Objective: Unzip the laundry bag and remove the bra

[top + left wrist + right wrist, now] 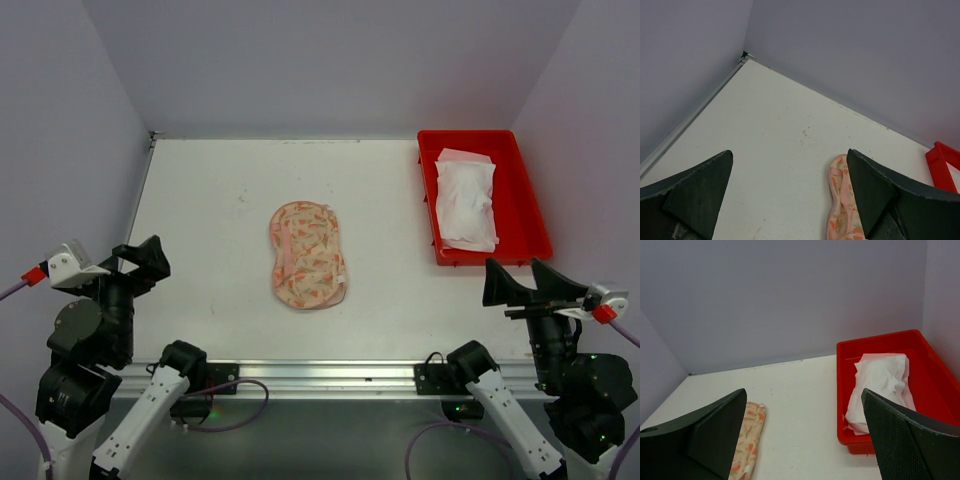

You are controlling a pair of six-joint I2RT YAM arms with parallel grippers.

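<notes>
A red rectangular plastic tray (532, 205) stands on the white table top (220, 220), and everything else is placed from it here. Inside the tray lies a plain white, thin cloth or bag. It is folded and crumpled, fills the left part of the tray floor, and runs from the far end almost to the near wall. A strip of bare red floor shows on its right.

The laundry bag (308, 256), a soft 2-lobed fabric case in cream-peach with an orange-pink floral print, lies flat on the table to the left of the tray and well apart from it. It sits level with the tray's near half, 1 lobe toward the far side and 1 toward the near side. Whether its zip is open cannot be told.

The right gripper (513, 270) hangs just off the near end of the tray, touching nothing, with its 2 black fingers (905, 435) spread wide apart and nothing between them. The left gripper (140, 255) sits far to the left of the tray, beyond the laundry bag. Its 2 fingers (695, 190) are equally wide apart and hold nothing.
</notes>
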